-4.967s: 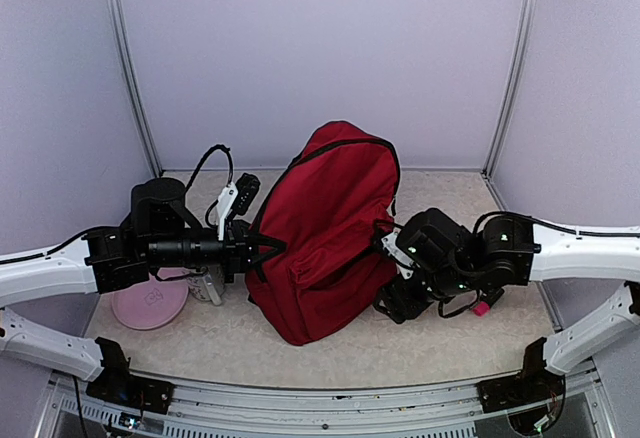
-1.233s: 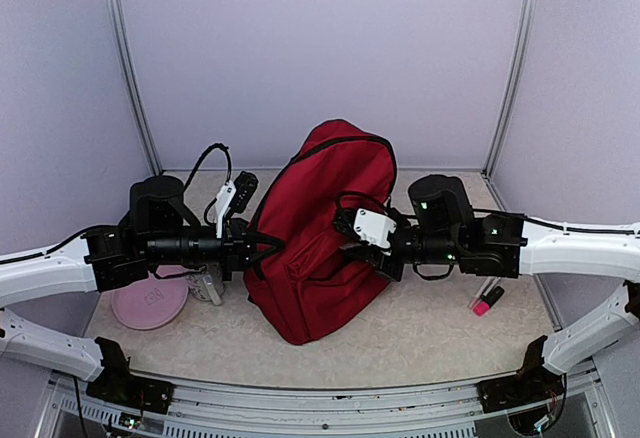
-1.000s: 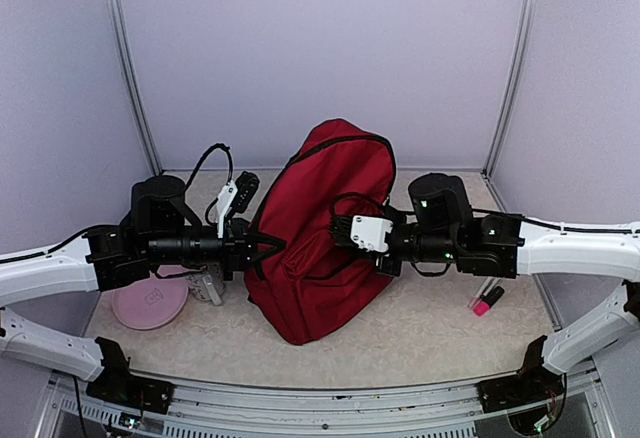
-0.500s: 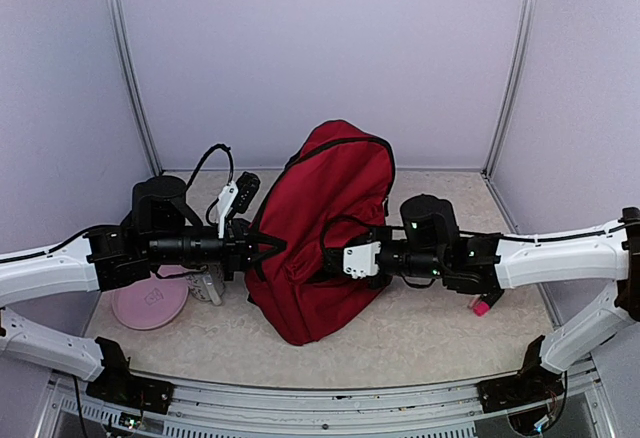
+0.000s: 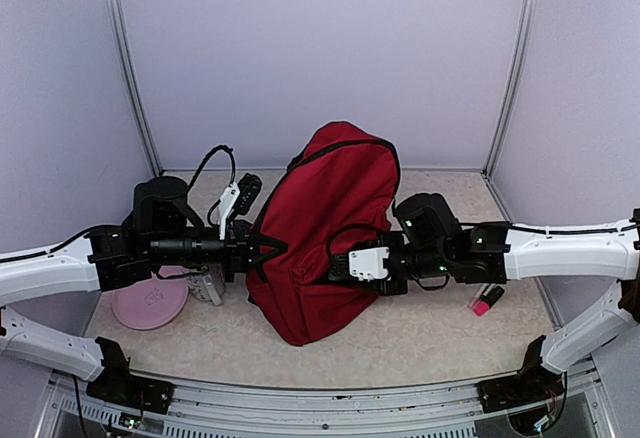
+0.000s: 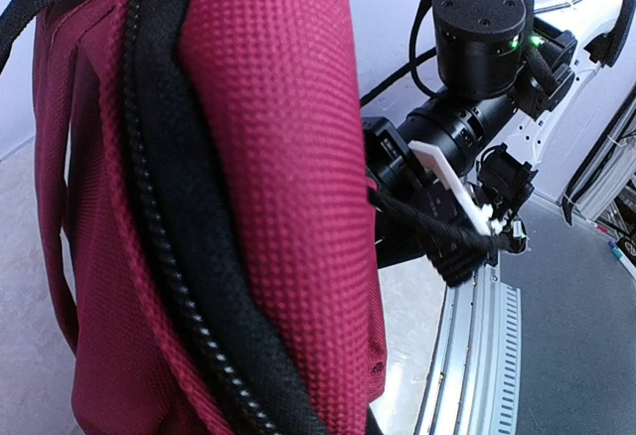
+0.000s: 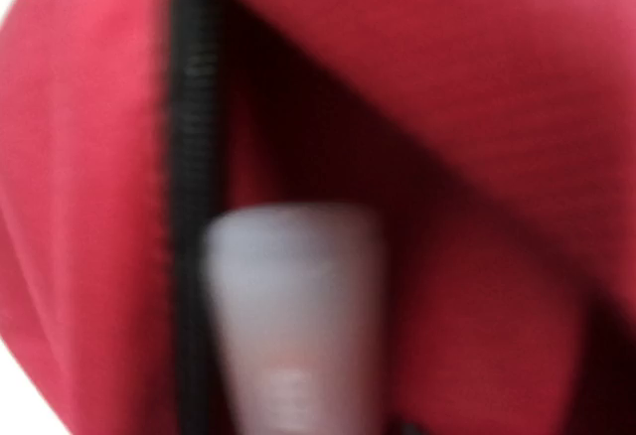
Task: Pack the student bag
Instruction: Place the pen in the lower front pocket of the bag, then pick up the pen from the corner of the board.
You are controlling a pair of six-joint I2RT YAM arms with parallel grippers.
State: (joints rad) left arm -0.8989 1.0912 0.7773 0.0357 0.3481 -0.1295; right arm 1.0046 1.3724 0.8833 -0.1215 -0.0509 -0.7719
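Your left gripper (image 5: 268,249) hasn't budged: it stays clenched on the left edge of the student bag (image 5: 340,193), and the bag stands upright mid-table, leaning back a touch, same as before. All the change is on your right. Five seconds ago that arm was raised above the table to the right of the bag. Now the right gripper (image 5: 338,270) is pressed against the bag's lower front, about as high as half a second ago. The pink marker (image 5: 487,301) lies bare on the table right of the bag. Your right wrist view is a blur of red fabric and a black zipper (image 7: 185,207), with a pale shape (image 7: 293,306) just beside the zipper. I can't tell what that is, but the right jaws are opening. The pink plate (image 5: 150,304) left of the bag is unmoved.
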